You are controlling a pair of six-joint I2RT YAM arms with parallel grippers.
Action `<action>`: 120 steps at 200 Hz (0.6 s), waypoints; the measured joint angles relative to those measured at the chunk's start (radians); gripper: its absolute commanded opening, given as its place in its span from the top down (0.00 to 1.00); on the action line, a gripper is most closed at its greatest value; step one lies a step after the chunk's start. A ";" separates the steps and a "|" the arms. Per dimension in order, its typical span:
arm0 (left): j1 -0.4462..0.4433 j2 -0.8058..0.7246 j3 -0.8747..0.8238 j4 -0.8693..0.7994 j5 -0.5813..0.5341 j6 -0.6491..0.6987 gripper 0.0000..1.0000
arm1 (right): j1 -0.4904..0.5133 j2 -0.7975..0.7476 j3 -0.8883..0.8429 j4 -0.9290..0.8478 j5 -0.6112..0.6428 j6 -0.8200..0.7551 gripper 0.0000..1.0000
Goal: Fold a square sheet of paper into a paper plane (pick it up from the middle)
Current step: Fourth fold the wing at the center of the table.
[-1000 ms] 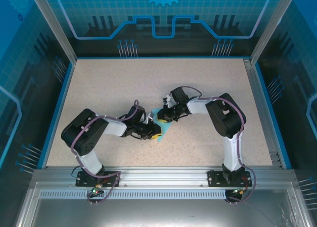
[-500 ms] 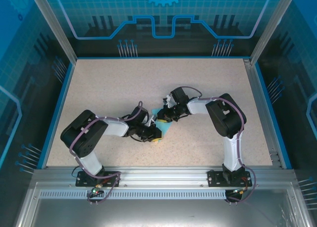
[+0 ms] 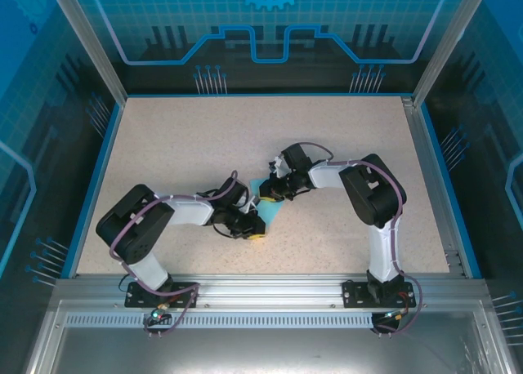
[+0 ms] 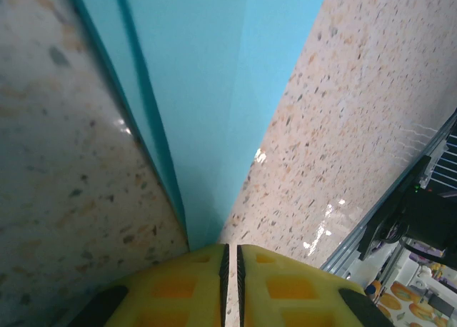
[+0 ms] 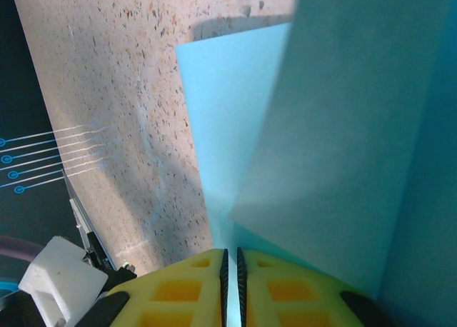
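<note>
Nearest us, a ribbed aluminium rail carries both arm bases. Beyond it spreads the tabletop, a beige stone-look surface with dark flecks, glossy enough to throw glints in the wrist views.

The left arm reaches in low. The left gripper has its yellow fingers, moulded with rectangular pockets, pressed together to a hairline slit. The narrow near end of the sheet of paper runs under one finger, beside that slit, so it isn't pinched there. The paper is thin, smooth, matte cyan, with a straight crease along its length and a darker band along its left edge.

A touch farther in, near mid-tabletop, the right gripper comes from the other side. Its yellow fingers are nearly closed too, pressing on top of the paper's far end. From that wrist the sheet reads as overlapping flat panels with crisp straight edges, one flap lifted and casting a shadow on the speckled surface.

From above, the paper is a small cyan wedge lying between the two grippers.

At the back, translucent blue panels printed with circuit lines close the cell.
</note>
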 measured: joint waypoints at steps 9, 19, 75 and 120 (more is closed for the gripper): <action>-0.006 -0.019 -0.009 -0.007 -0.003 -0.004 0.84 | 0.000 0.000 0.000 0.000 0.000 0.000 0.85; -0.012 -0.067 -0.029 -0.019 -0.016 -0.008 0.83 | 0.000 0.000 0.000 0.001 0.000 0.000 0.85; 0.074 -0.349 -0.079 -0.029 -0.157 -0.111 0.79 | 0.000 -0.001 -0.010 0.021 -0.001 0.024 0.85; 0.079 -0.268 -0.066 0.060 -0.170 -0.187 0.78 | 0.000 -0.005 -0.018 0.037 0.000 0.034 0.85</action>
